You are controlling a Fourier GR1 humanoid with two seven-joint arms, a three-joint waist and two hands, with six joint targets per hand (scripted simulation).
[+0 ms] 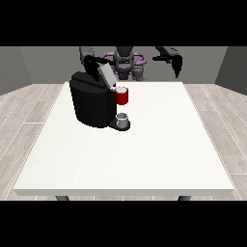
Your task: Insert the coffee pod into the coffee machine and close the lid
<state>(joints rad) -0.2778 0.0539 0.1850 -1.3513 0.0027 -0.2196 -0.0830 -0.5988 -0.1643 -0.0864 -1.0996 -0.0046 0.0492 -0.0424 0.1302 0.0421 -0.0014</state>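
A black coffee machine point(91, 103) stands on the left part of the white table point(144, 144), its grey lid point(106, 72) tilted up and open, with a red pod holder point(122, 96) on its right side and a small grey cup point(122, 118) on the base below. The hand at the view's left point(91, 65) is at the lid behind the machine; whether its fingers are curled I cannot tell. The hand at the view's right point(176, 65) hangs in the air past the table's far edge with fingers pointing down, holding nothing.

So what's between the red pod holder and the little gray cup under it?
Nothing. In the front view, the red pod holder sits above the gray cup on the coffee machine, with only an open gap between.
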